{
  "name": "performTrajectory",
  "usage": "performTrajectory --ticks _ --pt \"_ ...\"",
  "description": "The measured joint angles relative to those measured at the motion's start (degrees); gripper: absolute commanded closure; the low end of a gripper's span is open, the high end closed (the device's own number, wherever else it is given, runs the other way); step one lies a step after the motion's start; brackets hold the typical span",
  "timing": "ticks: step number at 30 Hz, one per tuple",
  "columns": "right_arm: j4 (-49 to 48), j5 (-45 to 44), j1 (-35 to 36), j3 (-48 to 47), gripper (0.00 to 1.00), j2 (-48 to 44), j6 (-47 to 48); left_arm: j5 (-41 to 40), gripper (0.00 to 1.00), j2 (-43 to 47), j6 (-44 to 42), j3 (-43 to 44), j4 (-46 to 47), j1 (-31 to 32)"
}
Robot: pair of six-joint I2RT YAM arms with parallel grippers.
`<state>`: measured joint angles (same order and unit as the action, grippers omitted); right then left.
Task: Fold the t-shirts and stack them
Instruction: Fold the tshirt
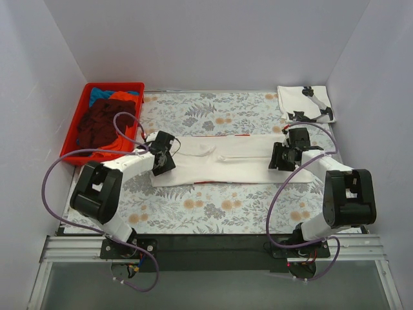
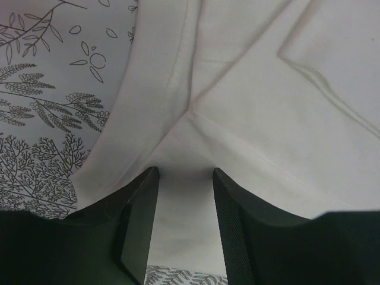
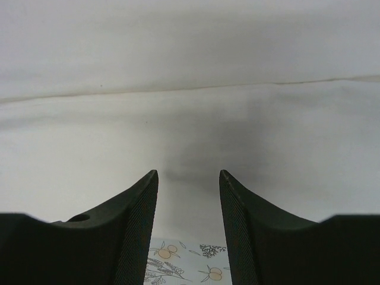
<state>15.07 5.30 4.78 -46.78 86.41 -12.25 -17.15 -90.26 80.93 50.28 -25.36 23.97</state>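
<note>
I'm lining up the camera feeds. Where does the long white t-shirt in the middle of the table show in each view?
Top external: the white t-shirt lies crosswise mid-picture.
Left wrist: it fills the centre and right.
Right wrist: it fills almost the whole picture.
Shared landmark: the floral table cover, at left in the left wrist view, bottom centre in the right wrist view.

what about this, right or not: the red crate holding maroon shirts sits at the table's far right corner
Not right: the top external view shows the red crate holding maroon shirts at the far left corner of the table.
</note>
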Motion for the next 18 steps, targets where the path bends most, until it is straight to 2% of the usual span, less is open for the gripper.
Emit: performTrajectory --ticks 7,11,14,18 --pt "-0.42 3.65 0.28 3.17 0.48 -0.37 -1.07 -2.38 0.59 -10.05 -2.34 9.20 -1.49 -0.42" --pt "-0.22 4.70 3.30 4.66 0.49 -1.77 -1.05 -4.04 0.57 -16.41 -5.40 16.76 -1.75 -2.27" --pt "0.61 5.09 10.03 5.40 0.49 -2.62 -1.33 -5.64 0.55 -21.35 -8.11 23.34 -2.56 -3.69" --pt "1.68 7.04 24.85 5.60 0.49 -2.91 -3.80 -9.01 0.52 -30.51 -11.72 36.37 -4.20 -5.20"
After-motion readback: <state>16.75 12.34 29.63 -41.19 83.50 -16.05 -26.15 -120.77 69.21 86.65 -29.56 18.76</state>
